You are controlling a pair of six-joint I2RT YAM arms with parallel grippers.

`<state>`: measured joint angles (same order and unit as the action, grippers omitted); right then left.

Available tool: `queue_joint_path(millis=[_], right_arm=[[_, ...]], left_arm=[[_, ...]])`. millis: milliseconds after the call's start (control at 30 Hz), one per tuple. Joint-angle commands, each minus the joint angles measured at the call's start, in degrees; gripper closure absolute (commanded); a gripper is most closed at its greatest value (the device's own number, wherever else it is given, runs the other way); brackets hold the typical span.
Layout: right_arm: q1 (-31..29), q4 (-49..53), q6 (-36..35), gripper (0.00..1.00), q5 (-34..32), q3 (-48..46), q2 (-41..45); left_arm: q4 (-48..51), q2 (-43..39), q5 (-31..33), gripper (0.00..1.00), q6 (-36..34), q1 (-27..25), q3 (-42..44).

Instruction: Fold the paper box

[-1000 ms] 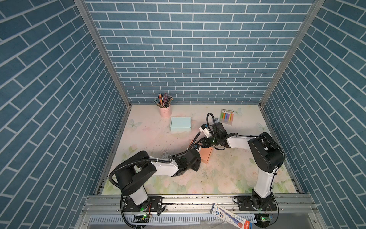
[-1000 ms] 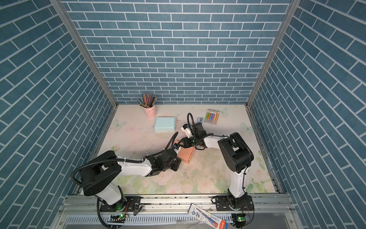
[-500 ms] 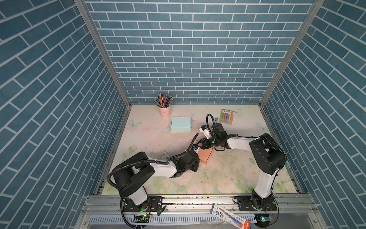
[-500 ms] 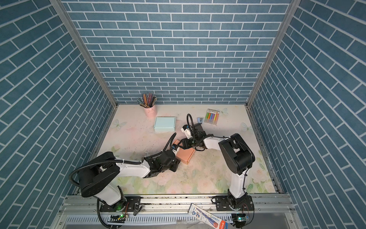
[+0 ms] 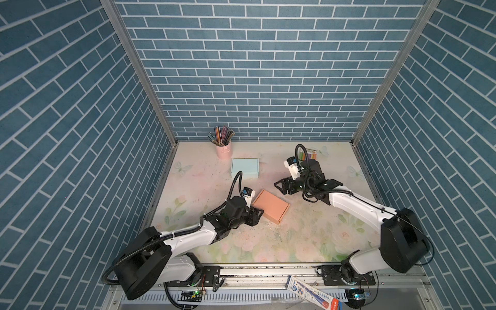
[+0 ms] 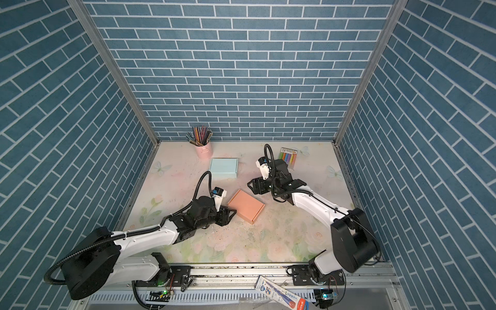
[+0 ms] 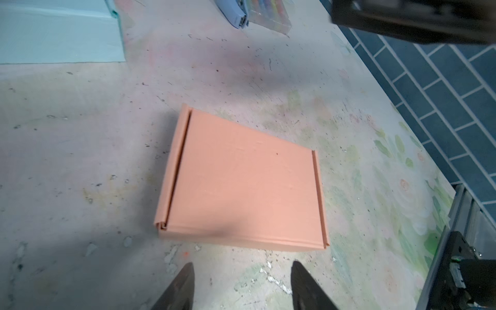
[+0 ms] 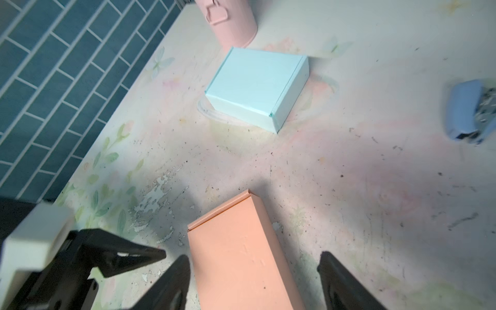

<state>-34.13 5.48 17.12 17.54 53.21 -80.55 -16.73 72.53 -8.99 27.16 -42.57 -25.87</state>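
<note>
The left gripper [image 7: 243, 268] is released: its fingers stand apart with only bare table [image 7: 80, 161] between them. Just ahead of its tips, not touched, lies the orange box [image 7: 241, 182], closed and flat. The right gripper [image 8: 255, 257] is also spread and holds nothing. The same box lies in front of it from the opposite side. In both top views the box sits between the two grippers, closer to the left one and clear of the right.

Of the wrist views, only the left one shows the lid seams along two edges of the box. Both wrist views show a stapler [image 8: 469, 112] beyond the box, which the right arm [image 5: 349, 206] hides in both top views. Farther from the left gripper, past the orange box, rests a blue box [image 5: 244, 167], also closed. Behind that stands a cup [image 5: 223, 151]. The right wrist view shows only its lower part, while the top views show the pencils [image 5: 221, 134] in it. A pack of markers [image 6: 289, 157] lies behind the right gripper.

Count: two grippers, two boxes, one stapler, one cup, one pack of markers.
</note>
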Motion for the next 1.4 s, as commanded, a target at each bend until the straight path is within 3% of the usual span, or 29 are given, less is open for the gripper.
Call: queue_joint_path(millis=[0,233,433,867,1367], right_arm=[[-2.4,3.7,4.6,0.25,-3.6,-6.4,5.0],[-9.7,-0.6,15.3,0.24,-3.3,-17.3,12.2],[-13.9,-5.6,23.1,0.22,-5.3,-24.1,16.5],[-12.0,-9.9,22.4,0.21,-5.6,-25.5,11.4],[-8.6,-13.4,21.6,0.26,-3.1,-26.4,7.3]], left_arm=[[1.5,0.8,-4.0,0.38,-1.5,2.9,-2.6],[-3.8,4.9,-8.3,0.35,-2.6,10.3,-4.7],[-5.2,12.4,-10.7,0.35,-4.5,11.3,-8.4],[-10.3,19.2,-15.4,0.35,-3.2,10.4,-8.7],[-10.8,19.4,-13.9,0.5,-2.7,7.5,-6.5]])
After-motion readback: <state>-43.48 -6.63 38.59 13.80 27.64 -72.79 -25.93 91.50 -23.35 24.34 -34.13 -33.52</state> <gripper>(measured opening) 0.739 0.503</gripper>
